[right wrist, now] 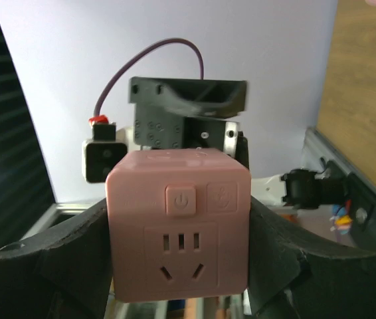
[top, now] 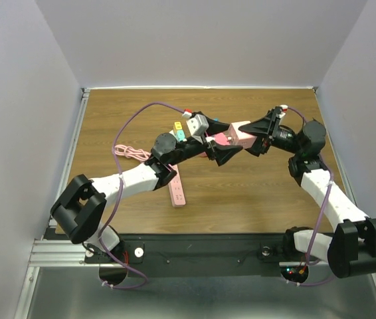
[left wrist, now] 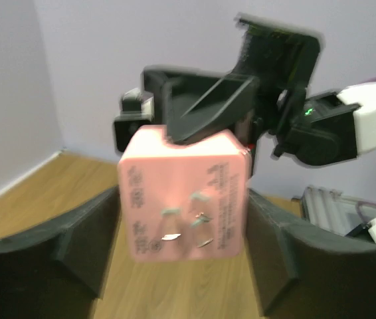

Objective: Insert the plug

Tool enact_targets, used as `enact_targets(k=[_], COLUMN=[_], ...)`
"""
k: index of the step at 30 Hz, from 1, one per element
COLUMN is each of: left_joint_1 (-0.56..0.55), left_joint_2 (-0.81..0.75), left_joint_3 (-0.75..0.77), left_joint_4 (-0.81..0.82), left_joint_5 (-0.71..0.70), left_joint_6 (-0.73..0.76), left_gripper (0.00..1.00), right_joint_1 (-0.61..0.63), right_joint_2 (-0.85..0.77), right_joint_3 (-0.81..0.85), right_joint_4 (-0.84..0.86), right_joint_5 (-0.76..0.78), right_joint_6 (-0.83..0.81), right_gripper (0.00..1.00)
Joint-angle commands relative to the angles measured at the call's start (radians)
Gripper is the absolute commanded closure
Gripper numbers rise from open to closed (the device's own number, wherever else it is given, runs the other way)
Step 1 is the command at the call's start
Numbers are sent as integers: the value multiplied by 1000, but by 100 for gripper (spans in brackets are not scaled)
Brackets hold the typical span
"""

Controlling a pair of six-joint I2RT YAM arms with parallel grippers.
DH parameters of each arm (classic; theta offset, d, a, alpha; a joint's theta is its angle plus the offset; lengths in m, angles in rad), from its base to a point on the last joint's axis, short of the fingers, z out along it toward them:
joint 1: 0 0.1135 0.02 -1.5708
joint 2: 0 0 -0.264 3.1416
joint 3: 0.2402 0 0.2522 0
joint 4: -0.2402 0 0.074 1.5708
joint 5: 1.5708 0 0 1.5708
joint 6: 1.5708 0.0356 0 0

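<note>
Pale matte walls (top: 194,40) close in a bench (top: 274,199) of brown wood-grain board with a metal rail along its left edge.

Above the middle of the bench, the right gripper (right wrist: 178,256) pinches the plug (right wrist: 178,226). Its dark, wedge-shaped plastic fingers (right wrist: 75,259) press flat against two opposite sides. The plug is a matte pink plastic cube with softly rounded edges, held in the air clear of the wood. The face turned to the right wrist camera has two small square buttons in a row, with a set of narrow socket slots below them.

The left gripper (left wrist: 181,249) meets the plug from the other side, turned a quarter round relative to the right one. Its broad black fingers (left wrist: 82,246) stand close on either side of the cube. I cannot tell whether they press on it or only flank it. This face carries short flat metal prongs (left wrist: 185,222) and grey printed lettering, too blurred to read. One finger of the right gripper overlaps the cube's top edge in this view.

Further out, the strip (top: 177,189) lies flat on the bench. It is a long, slim pink bar, well apart from the plug, with its far end hidden under the left arm. A thin pink cord (top: 129,153) lies in a loose bundle to the left of that arm. A few small coloured pieces (top: 179,131) sit beyond the arm, too small to make out. Smooth purple cable loops over both white-and-black arms.
</note>
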Motion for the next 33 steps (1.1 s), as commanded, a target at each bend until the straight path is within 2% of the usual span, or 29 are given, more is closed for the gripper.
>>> enact_targets(k=[1, 9, 12, 14, 17, 18, 19, 20, 25, 33], left_joint_1=[40, 86, 104, 107, 110, 110, 110, 110, 113, 119], left_joint_2=[-59, -180, -251, -300, -334, -337, -340, -341, -309, -281], left_joint_3=[-56, -167, -217, -233, -221, -205, -199, -194, -185, -225], left_joint_4=[-208, -326, -397, -487, -671, -719, -762, -830, -1001, -1058], left_joint_5=[-82, -159, -232, -341, -534, -572, -637, -659, -758, -774], left_joint_6=[-12, -6, -23, -42, -110, -128, -154, -188, -314, -441], left_gripper=[1, 1, 1, 1, 1, 1, 1, 1, 2, 2], right_joint_1=[5, -11, -15, -15, -8, -1, 25, 36, 62, 128], right_joint_2=[3, 143, 180, 195, 178, 172, 166, 160, 116, 54], right_joint_3=[49, 134, 144, 141, 159, 205, 238, 262, 227, 150], right_joint_4=[149, 151, 148, 136, -60, -158, -378, -450, -493, -529], right_joint_5=[21, 20, 19, 20, 38, 71, 104, 133, 131, 131], right_joint_6=[-115, -295, -409, -492, -732, -924, -1023, -1094, -1205, -1386], right_gripper=[100, 100, 100, 100, 100, 100, 100, 100, 100, 100])
